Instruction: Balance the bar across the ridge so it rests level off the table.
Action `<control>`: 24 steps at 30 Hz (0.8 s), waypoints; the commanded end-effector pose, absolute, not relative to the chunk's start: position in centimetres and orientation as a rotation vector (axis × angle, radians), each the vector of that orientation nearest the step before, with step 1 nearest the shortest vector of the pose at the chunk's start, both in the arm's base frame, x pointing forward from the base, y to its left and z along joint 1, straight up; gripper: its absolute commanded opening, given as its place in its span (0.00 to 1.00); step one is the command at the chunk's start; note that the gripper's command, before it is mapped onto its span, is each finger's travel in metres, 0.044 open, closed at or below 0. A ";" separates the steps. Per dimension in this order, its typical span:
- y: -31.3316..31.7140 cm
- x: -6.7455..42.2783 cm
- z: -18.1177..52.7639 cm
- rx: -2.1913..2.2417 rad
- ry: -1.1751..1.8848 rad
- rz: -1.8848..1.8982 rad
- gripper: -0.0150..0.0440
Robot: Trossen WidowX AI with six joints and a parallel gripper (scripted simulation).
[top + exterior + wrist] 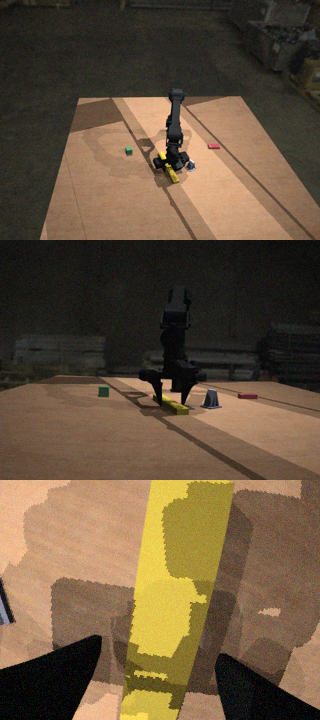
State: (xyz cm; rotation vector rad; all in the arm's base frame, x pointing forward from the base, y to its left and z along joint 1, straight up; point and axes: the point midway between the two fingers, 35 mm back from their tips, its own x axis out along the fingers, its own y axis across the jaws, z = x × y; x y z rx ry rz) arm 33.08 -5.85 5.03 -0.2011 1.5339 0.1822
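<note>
A yellow bar (172, 175) (181, 409) (170, 605) lies flat on the table. My gripper (171, 404) (160, 653) is open, pointing down, with one finger on each side of the bar and a gap to it on both sides. Its fingertips are low, close to the table. In the top view the arm hides part of the bar's middle. The grey ridge (191, 165) (211, 398) stands upright on its thin base to the right of the bar and gripper, with nothing on it. Its edge just shows at the left of the wrist view (5, 605).
A green cube (128, 150) (103, 391) is on the table to the left of the bar. A flat red block (214, 146) (247, 396) lies to the right, beyond the ridge. Dark shadows of the arm fall across the wooden table (108, 206) (77, 441).
</note>
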 end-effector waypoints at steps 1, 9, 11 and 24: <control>-5.8 33.1 4.9 -0.201 1.534 0.188 0.79; -5.9 33.1 5.0 -0.201 1.534 0.182 0.57; -5.9 33.1 5.0 -0.201 1.534 0.182 0.48; -5.9 33.3 6.4 -0.201 1.534 0.183 0.25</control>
